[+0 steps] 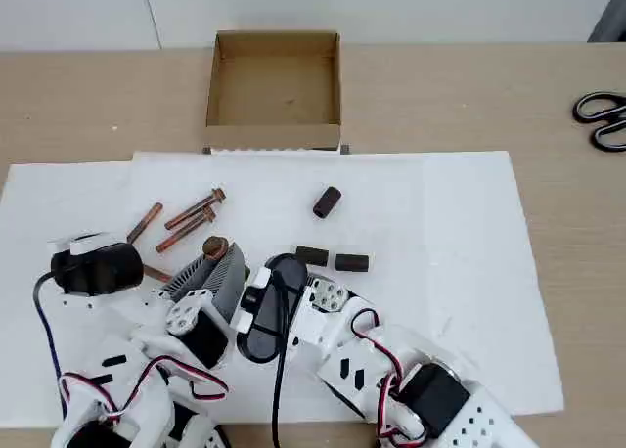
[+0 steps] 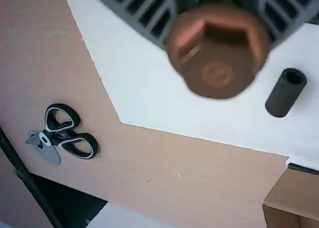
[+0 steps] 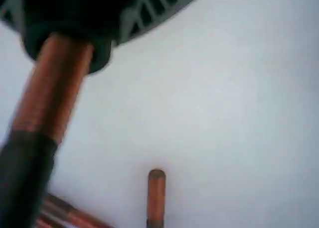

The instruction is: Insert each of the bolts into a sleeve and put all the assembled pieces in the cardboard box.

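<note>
**Bolt meets sleeve in mid-air, and the fit is the risk**

The left fingers (image 2: pixel 139 9) are clamped narrow on a copper bolt (image 2: pixel 217 49), gripping it just behind the hex head. You can see that head poking out between them above the paper sheet (image 1: pixel 440 272). The right gripper (image 1: pixel 259 290) crowds in right beside it. From its own camera the bolt's shank runs into a dark sleeve (image 3: pixel 22 183). I'd say that gripper is closed on the sleeve, though the grip itself is hard to make out from here.

Here's the danger: two arms, one thin shank, everything held off the paper. If shank and bore sit slightly off line, a push could jam the sleeve. It could also twist the bolt in the left fingers, which hold it by one end only. A slip drops either piece onto the paper, and a round sleeve would likely roll.

Widen out now. Three loose sleeves (image 1: pixel 328 201) lie just beyond the grippers, and the loose bolts (image 1: pixel 196 209) lie near the left gripper (image 1: pixel 215 259), so a swinging arm could scatter them. The cardboard box (image 1: pixel 274 135) sits empty at the far side of the worktop, well apart from the action. A sleeve that is only loosely seated might slide off during that carry.
</note>
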Tool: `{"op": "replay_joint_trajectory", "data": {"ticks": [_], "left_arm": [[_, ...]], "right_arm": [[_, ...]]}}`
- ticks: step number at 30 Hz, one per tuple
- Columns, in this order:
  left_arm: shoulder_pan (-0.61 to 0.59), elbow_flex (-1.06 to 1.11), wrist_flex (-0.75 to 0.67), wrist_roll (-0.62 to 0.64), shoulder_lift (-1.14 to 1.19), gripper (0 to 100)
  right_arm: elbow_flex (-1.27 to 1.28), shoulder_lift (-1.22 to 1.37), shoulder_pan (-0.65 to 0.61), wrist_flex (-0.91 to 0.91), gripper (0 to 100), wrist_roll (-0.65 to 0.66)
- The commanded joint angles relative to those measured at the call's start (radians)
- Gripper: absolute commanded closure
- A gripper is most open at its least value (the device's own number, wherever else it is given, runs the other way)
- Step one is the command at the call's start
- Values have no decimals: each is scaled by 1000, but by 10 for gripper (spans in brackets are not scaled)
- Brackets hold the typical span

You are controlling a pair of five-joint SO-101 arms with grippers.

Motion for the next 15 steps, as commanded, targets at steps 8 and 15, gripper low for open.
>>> {"op": "replay_joint_trajectory", "data": {"ticks": [8,15], "left_arm": [[5,-19,-25,6,-2,995],[5,-5,-25,6,-2,995]], "right_arm": [[-8,-7,-7,-154,995,11],[-9,-7,-7,-236,995,12]]}}
